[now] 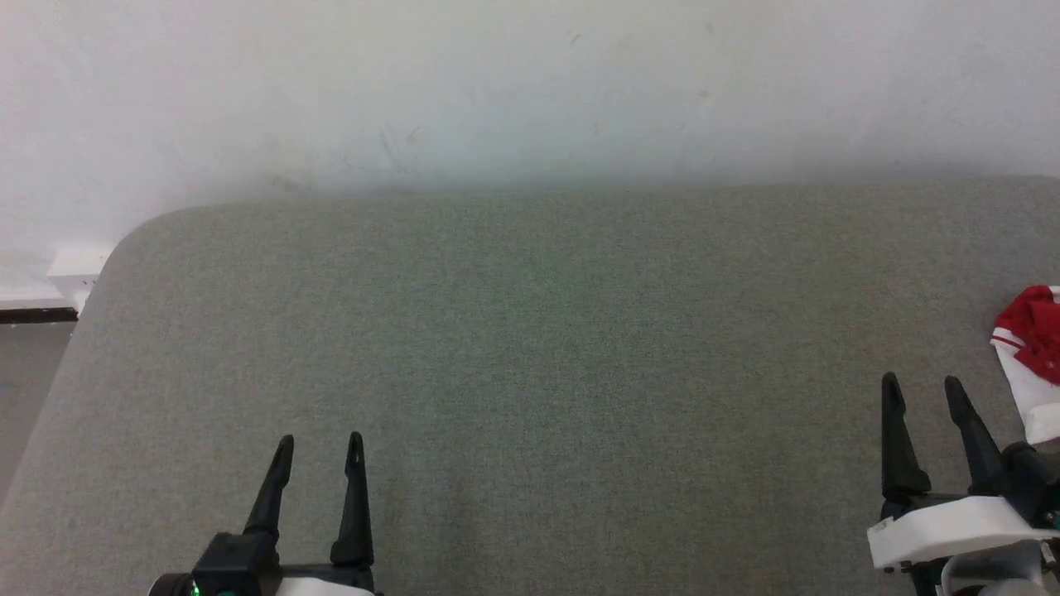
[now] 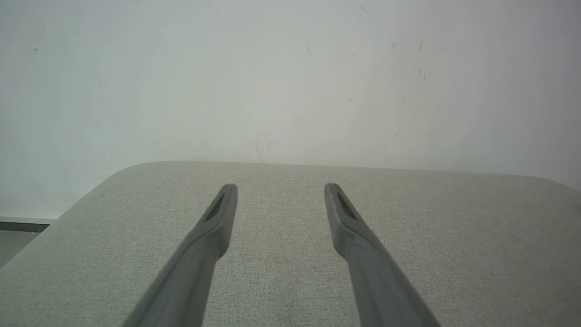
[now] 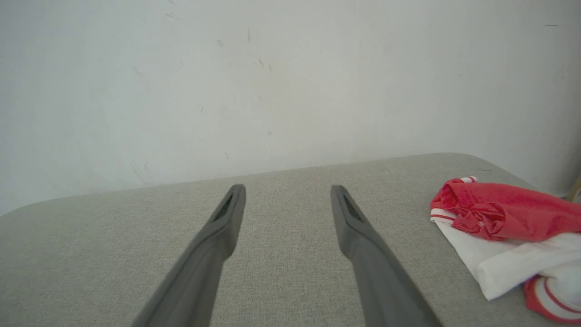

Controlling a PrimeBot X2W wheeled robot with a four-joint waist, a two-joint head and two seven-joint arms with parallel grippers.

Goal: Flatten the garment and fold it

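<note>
The garment point(image 1: 1033, 352) lies crumpled at the right edge of the grey cloth table, red with white parts and red-striped trim; much of it runs past the head view's edge. In the right wrist view the garment point(image 3: 499, 227) is a bunched heap to the right of my fingers. My right gripper point(image 1: 921, 382) point(image 3: 288, 188) hovers open just left of the garment, apart from it, with nothing between its fingers. Far to the left, near the table's front, my left gripper point(image 1: 320, 441) point(image 2: 280, 187) is open and empty over bare cloth.
The grey fabric-covered table point(image 1: 530, 331) has rounded far corners and stands against a pale scuffed wall point(image 1: 530, 91). At the far left a strip of floor and a dark skirting line point(image 1: 33, 314) show beyond the table's edge.
</note>
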